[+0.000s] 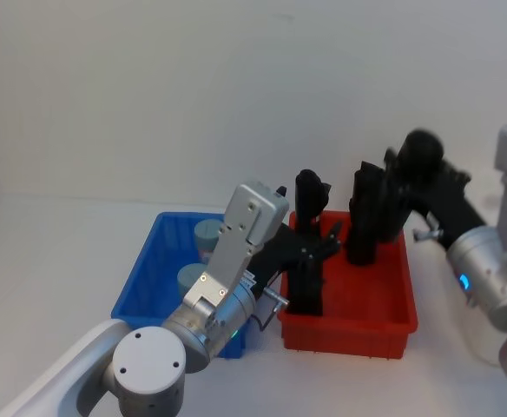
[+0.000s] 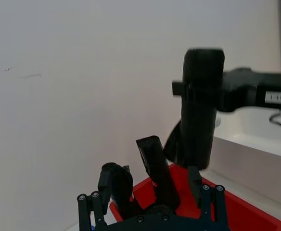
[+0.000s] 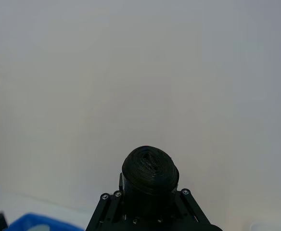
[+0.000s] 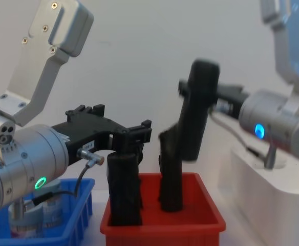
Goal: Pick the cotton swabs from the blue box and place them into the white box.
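Two cotton swabs tubs [image 1: 208, 233] [image 1: 193, 278] with grey-blue lids stand in the blue box [image 1: 145, 278] at the left. Both tubs show low behind my left arm in the chest view. My left gripper [image 1: 323, 248] [image 4: 131, 134] is open over the red bin, its fingers [image 2: 90, 202] spread just above a black roll [image 4: 124, 189]. My right gripper [image 1: 418, 169] [image 4: 203, 92] is shut on another black roll [image 3: 150, 168] [image 2: 200, 106], held above the red bin's far side. The white box [image 4: 262, 179] [image 2: 256, 154] stands to the right, partly hidden by my right arm.
The red bin [image 1: 366, 326] sits between the blue and white boxes and holds several upright black rolls [image 1: 366, 217]. Bare white table lies in front of and to the left of the blue box; a white wall is behind.
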